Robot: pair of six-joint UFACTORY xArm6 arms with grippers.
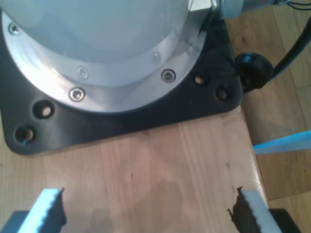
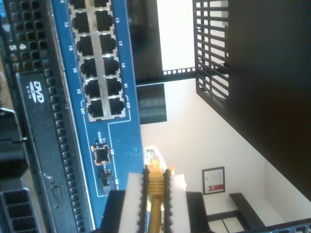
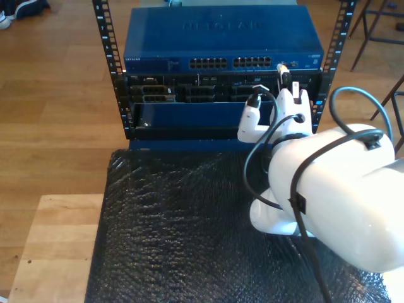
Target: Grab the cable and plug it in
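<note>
The yellow-orange cable (image 2: 155, 189) is pinched between the white pads of my second gripper (image 2: 155, 175), which is shut on it. Its clear plug tip (image 2: 152, 158) sticks out past the pads, close to the blue network switch (image 2: 119, 141) and just beyond the end of its port rows (image 2: 99, 63). In the exterior view this gripper (image 3: 285, 79) is up against the switch front (image 3: 221, 62), toward that view's right end. My first gripper (image 1: 148, 208) is open with nothing between its toothed fingers (image 1: 48, 208), above a bare wooden tabletop (image 1: 160, 160).
A black base plate (image 1: 121, 121) with the silver foot of an arm lies just ahead of my first gripper. The switch sits in a black rack (image 3: 113, 76) above black server units (image 3: 189, 95). Black bubble-textured matting (image 3: 177, 227) covers the table; black arm cables (image 3: 297, 189) loop over the white arm.
</note>
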